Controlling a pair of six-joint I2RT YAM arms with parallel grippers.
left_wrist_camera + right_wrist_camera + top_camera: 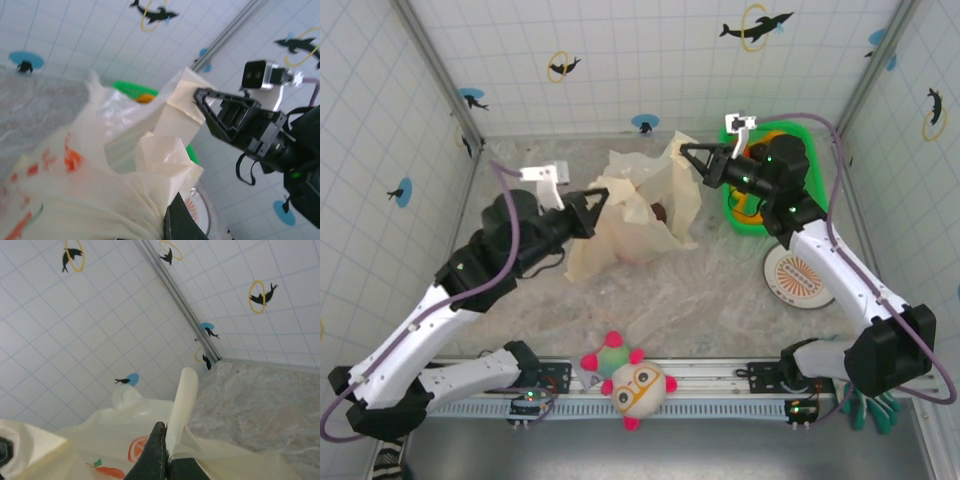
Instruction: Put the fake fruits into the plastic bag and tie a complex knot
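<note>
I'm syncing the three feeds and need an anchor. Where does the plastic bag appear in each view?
Top external: the plastic bag sits at the centre of the picture, left of the green basket.
Left wrist: it covers the lower left and middle, bunching toward the bottom edge.
Right wrist: it runs along the bottom, with one handle strip standing upright.
Shared landmark: the right gripper pinching that strip.

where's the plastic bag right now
In the top view the plastic bag sits mid-table toward the back, pinched between the left claw and the right claw, just left of the green basket.
</note>
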